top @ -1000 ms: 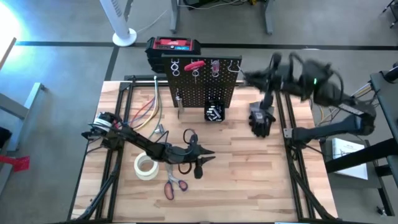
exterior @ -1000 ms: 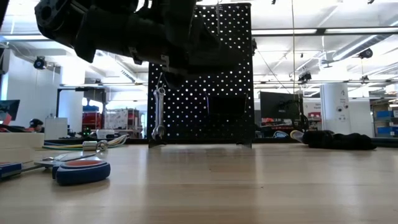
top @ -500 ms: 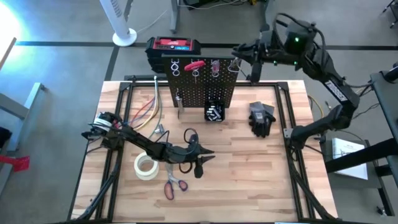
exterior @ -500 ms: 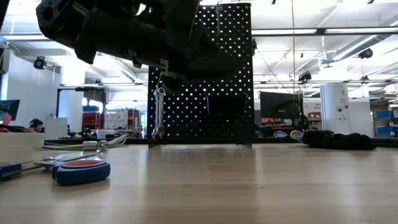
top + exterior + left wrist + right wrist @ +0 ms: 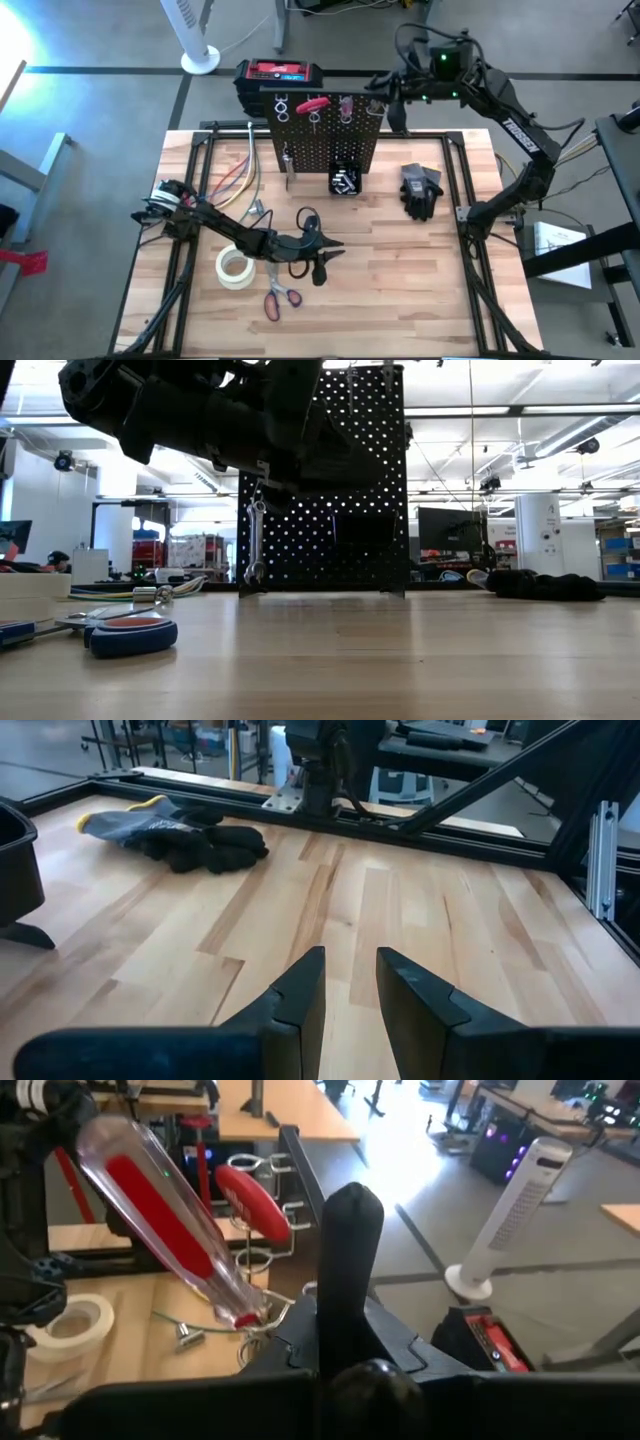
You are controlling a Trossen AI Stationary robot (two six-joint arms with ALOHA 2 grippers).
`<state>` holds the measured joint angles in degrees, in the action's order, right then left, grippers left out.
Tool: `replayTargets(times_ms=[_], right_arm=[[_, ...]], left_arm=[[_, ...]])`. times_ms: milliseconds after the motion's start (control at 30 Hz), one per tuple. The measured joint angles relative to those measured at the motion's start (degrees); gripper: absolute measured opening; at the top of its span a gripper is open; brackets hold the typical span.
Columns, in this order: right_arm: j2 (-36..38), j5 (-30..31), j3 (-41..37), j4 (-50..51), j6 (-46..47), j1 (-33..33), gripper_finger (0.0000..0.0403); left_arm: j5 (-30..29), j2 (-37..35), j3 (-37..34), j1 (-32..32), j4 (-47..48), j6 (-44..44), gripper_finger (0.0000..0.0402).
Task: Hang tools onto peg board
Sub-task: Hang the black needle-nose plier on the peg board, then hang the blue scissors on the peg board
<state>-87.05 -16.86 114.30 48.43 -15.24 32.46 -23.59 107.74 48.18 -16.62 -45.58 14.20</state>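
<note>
Screwdriver (image 5: 165, 1220) tip hidden behind right gripper (image 5: 300, 1315), near peg board (image 5: 328, 135).

Ahead of the left gripper (image 5: 349, 982) lay bare table (image 5: 400, 910), obstructed only by the black glove (image 5: 180, 832) off to one side.

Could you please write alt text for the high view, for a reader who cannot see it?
The right gripper is raised at the top right corner of the upright black perforated peg board, while the left gripper is low over the wooden table. Red-handled scissors and a white tape roll lie near the left arm, a black glove to the board's right.
</note>
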Motion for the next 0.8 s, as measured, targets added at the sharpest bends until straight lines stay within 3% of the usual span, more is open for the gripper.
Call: replayTargets(times_ms=[167, 533, 800], right_arm=[[0.04, -1.21, -0.41, 2.01, -0.03, 0.75, 0.002], [0.08, -1.47, -1.45, 2.21, -1.61, 0.86, 0.0124], [3.59, -1.33, -1.21, -2.86, -2.69, 0.83, 0.0152]], left_arm=[[0.01, 0.0, 0.0, 0.23, 0.0, -0.16, 0.0082], [-0.92, 0.0, 0.0, 0.61, -0.39, 0.26, 0.0082], [-0.92, 0.0, 0.0, 0.61, -0.55, 0.31, 0.0082]])
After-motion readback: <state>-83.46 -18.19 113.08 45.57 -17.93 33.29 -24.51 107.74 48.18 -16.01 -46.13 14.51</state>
